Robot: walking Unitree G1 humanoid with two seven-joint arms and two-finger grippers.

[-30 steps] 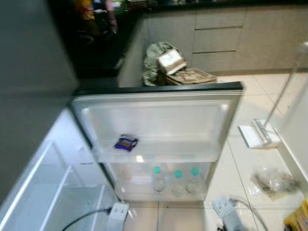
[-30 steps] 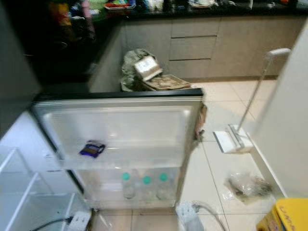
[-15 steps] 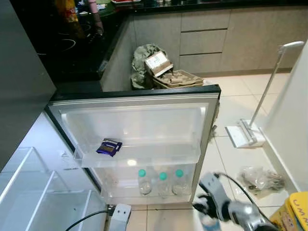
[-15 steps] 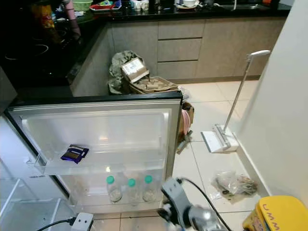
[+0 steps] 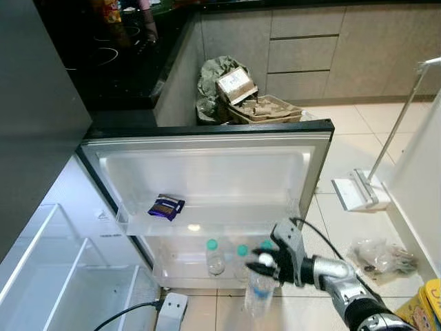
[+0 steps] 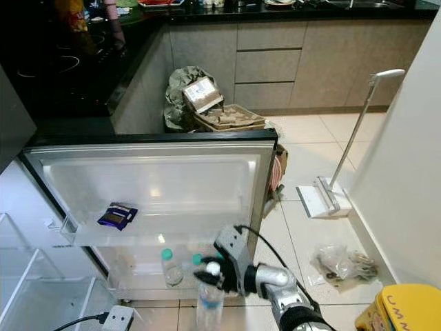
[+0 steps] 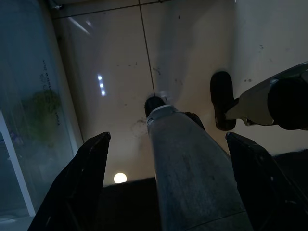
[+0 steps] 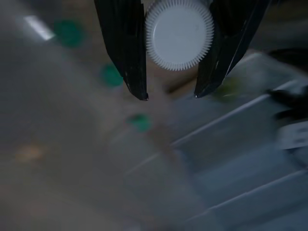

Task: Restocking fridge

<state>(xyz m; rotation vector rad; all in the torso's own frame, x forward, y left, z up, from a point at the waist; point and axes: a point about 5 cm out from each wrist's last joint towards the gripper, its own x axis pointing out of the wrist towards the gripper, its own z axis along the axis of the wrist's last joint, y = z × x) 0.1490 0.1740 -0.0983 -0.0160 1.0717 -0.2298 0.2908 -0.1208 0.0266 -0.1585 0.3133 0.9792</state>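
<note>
Low in the frame, our right gripper [image 5: 267, 265] is clamped on a clear water bottle [image 5: 258, 295] just under its white cap [image 8: 179, 33], in front of the open fridge door [image 5: 213, 176]. Green-capped bottles [image 5: 212, 256] stand in the lower door shelf. We judge the bottle heavy if full, smooth and prone to swing; the neck hold looks secure. Our left gripper [image 7: 163, 159] hangs idle, fingers apart.
</note>
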